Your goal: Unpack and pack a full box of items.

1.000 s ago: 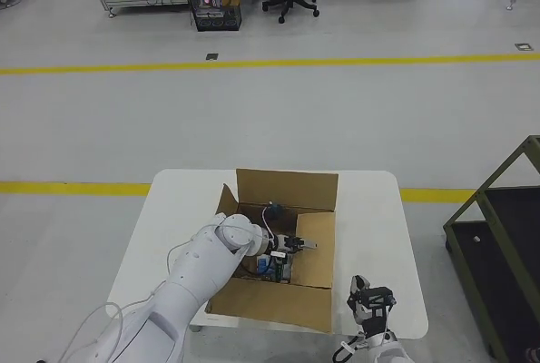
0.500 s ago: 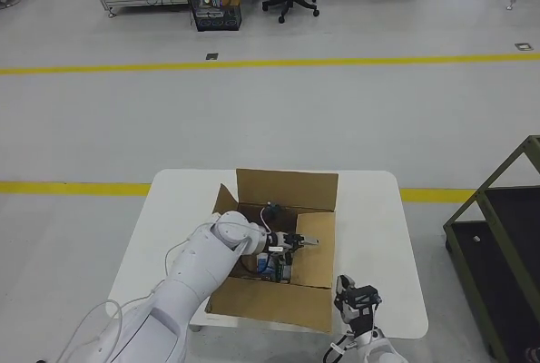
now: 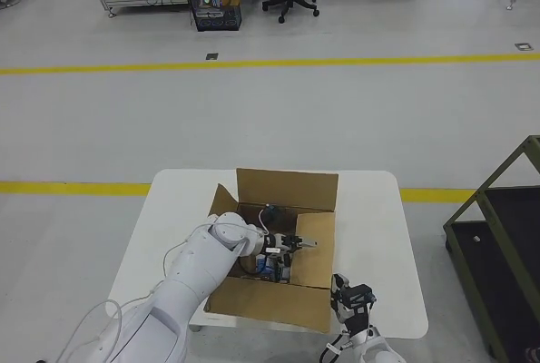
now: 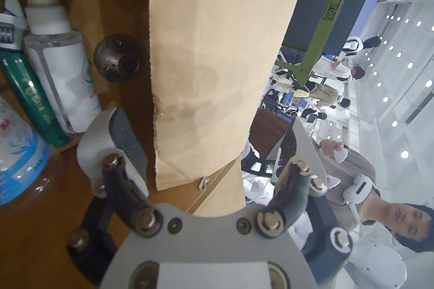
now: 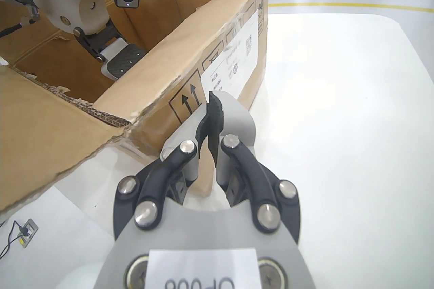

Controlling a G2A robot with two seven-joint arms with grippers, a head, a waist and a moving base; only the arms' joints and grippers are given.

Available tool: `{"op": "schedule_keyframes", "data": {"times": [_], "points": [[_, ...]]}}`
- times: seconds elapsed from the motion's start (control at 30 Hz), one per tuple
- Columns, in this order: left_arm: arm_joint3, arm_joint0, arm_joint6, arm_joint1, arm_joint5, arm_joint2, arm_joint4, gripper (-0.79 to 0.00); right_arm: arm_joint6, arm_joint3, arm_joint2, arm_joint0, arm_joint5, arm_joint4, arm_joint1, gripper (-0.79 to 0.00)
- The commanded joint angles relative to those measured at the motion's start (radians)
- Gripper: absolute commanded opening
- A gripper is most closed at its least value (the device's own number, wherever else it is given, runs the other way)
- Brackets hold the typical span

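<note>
Count: one cardboard box (image 3: 310, 250) on the white counter (image 3: 378, 236). It holds one white spray bottle (image 4: 57, 56), one green-handled wrench (image 4: 27, 94), one dark round metal part (image 4: 116, 58) and one clear blue-labelled bottle (image 4: 17, 151).

The left fingers (image 4: 127, 138) are spread wide and hold nothing. One is inside the box near the round part, and a box flap (image 4: 217, 49) stands between the two. The right fingers (image 5: 234, 121) are closed together, empty, just beside the box's outer wall.
</note>
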Motion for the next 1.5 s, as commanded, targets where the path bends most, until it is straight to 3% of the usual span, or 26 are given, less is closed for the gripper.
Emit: {"op": "schedule_keyframes", "data": {"times": [0.0,0.6,0.97,1.27,1.47], "points": [[0.0,-0.002,0.003,-0.001,0.0,-0.002,-0.002,0.0,0.003,0.001,0.003,0.0,0.007,0.006,0.0,-0.785],[0.034,-0.009,-0.039,-0.008,0.003,-0.027,-0.051,0.0,0.006,0.029,-0.024,0.034,-0.026,0.012,-0.003,-0.785],[0.04,-0.013,-0.107,-0.011,0.02,-0.074,-0.16,0.0,-0.009,-0.024,0.065,-0.029,0.004,0.057,0.011,-0.785],[-0.038,-0.033,-0.12,-0.028,0.015,-0.077,-0.2,0.0,-0.016,-0.116,0.155,-0.115,0.085,0.091,0.021,-0.785],[-0.113,-0.042,-0.1,-0.059,0.0,-0.041,-0.208,0.0,-0.011,-0.239,0.256,-0.218,0.169,0.132,0.028,-0.785]]}}
